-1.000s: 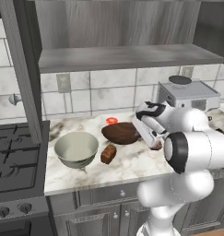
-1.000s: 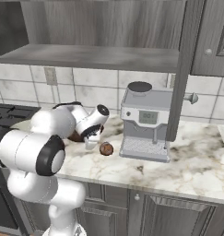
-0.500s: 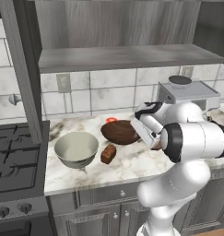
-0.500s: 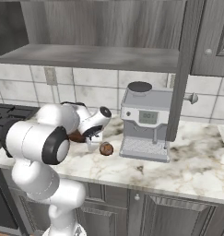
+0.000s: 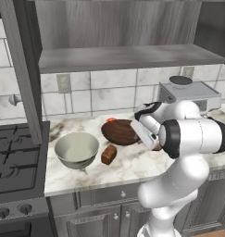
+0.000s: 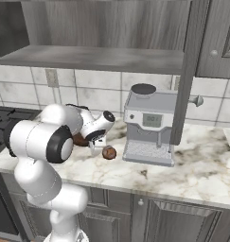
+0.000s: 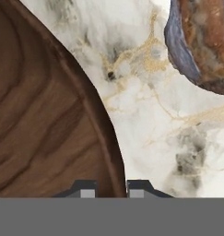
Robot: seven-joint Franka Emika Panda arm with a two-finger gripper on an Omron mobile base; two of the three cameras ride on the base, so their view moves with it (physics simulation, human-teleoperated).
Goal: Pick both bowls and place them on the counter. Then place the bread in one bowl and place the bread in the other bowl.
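The dark wooden bowl [image 5: 119,132] rests on the marble counter [image 5: 132,166], and its rim runs between my fingertips in the hand view. My gripper [image 7: 112,189] is shut on that rim [image 7: 114,161], at the bowl's right side [image 6: 80,140]. To the left stands the cream bowl [image 5: 77,149], upright and holding nothing. A dark bread loaf [image 5: 109,154] lies between the two bowls. A round bread [image 6: 109,152] lies just right of my gripper [image 6: 96,142], seen close up [image 7: 205,41] in the hand view.
A coffee machine [image 6: 149,125] stands on the counter to the right of the round bread. The stove [image 5: 14,162] borders the counter on the left. A grey wall shelf [image 5: 123,58] hangs above. A small red thing [image 5: 111,120] sits behind the wooden bowl.
My arm's elbow has shifted slightly. The gripper stays on the wooden bowl's rim, and the bowl has moved a little; the bread and the cream bowl lie where they were.
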